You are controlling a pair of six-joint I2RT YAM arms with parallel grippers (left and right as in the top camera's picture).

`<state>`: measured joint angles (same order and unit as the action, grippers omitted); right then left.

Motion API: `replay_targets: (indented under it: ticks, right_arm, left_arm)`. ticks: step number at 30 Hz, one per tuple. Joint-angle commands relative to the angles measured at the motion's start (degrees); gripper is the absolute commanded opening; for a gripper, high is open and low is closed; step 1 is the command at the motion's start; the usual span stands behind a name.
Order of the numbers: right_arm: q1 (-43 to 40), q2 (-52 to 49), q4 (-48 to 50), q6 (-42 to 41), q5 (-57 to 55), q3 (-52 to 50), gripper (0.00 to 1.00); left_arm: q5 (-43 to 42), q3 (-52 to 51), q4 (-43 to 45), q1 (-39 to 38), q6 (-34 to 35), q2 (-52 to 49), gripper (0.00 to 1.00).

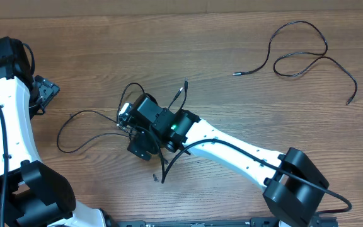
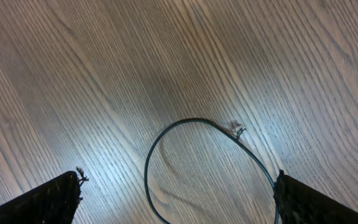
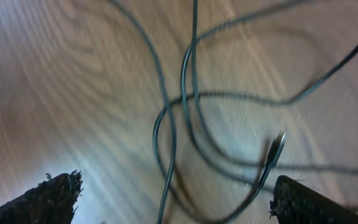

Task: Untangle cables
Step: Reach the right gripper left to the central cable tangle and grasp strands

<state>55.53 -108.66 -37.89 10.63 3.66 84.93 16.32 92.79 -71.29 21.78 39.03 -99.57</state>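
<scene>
1. Your right gripper [image 1: 126, 121] hangs over the tangled cables [image 1: 84, 116], a little left of the middle of the table [image 1: 219, 31]. In the right wrist view its fingertips [image 3: 58, 191] stand wide apart with nothing between them, so the tool is released.
2. Those cables are thin black strands that cross one another under the right gripper. Their loops spread out to the left. One plug end [image 1: 184, 83] points toward the far side, and another strand runs out toward the near edge.
3. The right wrist view is blurred. It shows several loops lying over each other on the wood and a small plug [image 3: 277, 148] on the right.
4. Your left gripper [image 1: 45, 93] is at the left side of the table, apart from the knot. In the left wrist view it is spread open and grips nothing, and one bare loop of cable lies on the wood below it.
5. A loose cable [image 1: 301, 57] lies alone at the far right, well apart from the tangle. It curls over itself once, and both its ends lie free.
</scene>
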Motion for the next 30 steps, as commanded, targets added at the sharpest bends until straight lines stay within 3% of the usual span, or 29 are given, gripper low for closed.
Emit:
replay_targets:
  ticks: [1,16,30]
  right_arm:
    - [-0.1,-3.1,2.1,3.4,-1.2,-0.2,1.0]
    - [-0.4,-10.8,14.7,16.2,-1.2,-0.2,1.0]
    - [-0.6,-11.3,16.7,16.5,-1.0,-0.2,1.0]
  left_arm:
    - [1.0,1.0,0.0,0.0,1.0,-0.4,1.0]
    - [1.0,1.0,0.0,-0.1,1.0,-0.4,1.0]
    - [0.6,1.0,0.0,0.0,1.0,-0.4,1.0]
